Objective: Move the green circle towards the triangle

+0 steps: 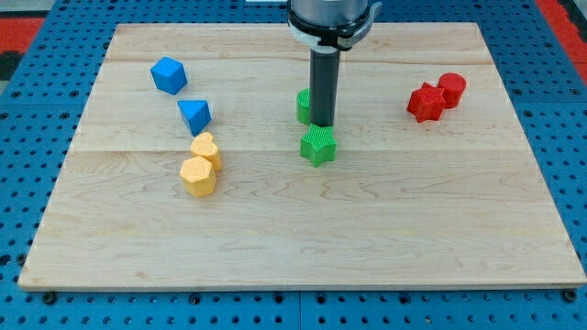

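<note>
Camera view shows a wooden board (303, 229) lying on a blue perforated table (18, 183), with eight small blocks counted on it: two blue, two yellow, two green and two red. The blue pair is seen at the view's left, a blue cube-like block (169, 75) above a blue triangle (194, 115). Just below the triangle, a yellow heart-like block (205, 149) and a yellow hexagon-like block (198, 176) are set touching each other. At the view's right, a red star-like block (426, 103) and a red cylinder (451, 89) are also set touching. Near the middle, the green circle (303, 106) is partly hidden behind the dark rod, and a green star (318, 146) lies just below it. My tip (321, 124) is placed between the two green blocks, against the circle's right side. Nothing is grasped, since the rod has no jaws. The green circle is kept well apart from the blue triangle.
</note>
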